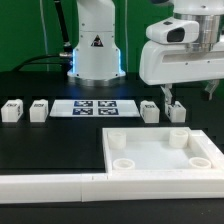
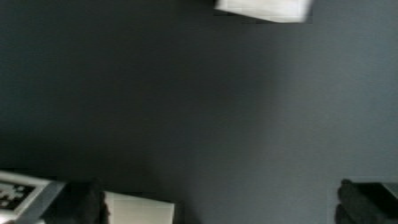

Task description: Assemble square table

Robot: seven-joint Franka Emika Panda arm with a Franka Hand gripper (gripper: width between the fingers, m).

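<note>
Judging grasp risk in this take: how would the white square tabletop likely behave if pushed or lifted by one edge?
The tabletop looks like rigid moulded plastic, so probably stiff and fairly light. Lying flat and wide on the black table, it would likely slide, not tip. Lifted by its raised rim, it may swing or slip.

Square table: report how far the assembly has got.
Done: nothing fitted; the corner sockets of the top stand empty. In hand: nothing; the tool hangs open by the leg blocks at the exterior view's right. Left: fitting all four, the left pair included.
</note>
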